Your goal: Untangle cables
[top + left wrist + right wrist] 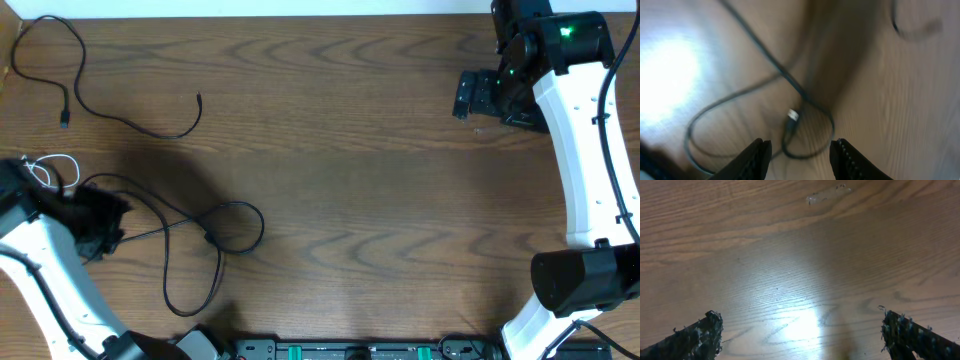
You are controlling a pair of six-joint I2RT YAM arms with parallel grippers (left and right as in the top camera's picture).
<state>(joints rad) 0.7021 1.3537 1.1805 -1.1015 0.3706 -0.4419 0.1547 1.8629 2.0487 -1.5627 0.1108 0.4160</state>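
Note:
A long black cable (pixel 215 237) lies in loops at the lower left of the table. My left gripper (pixel 112 222) is at its left end. In the left wrist view this cable (pixel 765 55) is blurred, and its small plug end (pixel 792 116) lies just ahead of my left gripper (pixel 800 150). The jaws stand apart with nothing gripped between them. A second black cable (pixel 78 85) lies separately at the far left. A short white cable (pixel 52 168) is bunched beside my left arm. My right gripper (pixel 465 95) is at the far right, wide open over bare wood (pixel 802 330).
The wooden table (pixel 360 180) spans the view. The right arm's white links (pixel 585 170) run down the right side. A black rail with green parts (pixel 350 350) runs along the near edge. A small shiny smear (pixel 827 194) marks the wood ahead of the right gripper.

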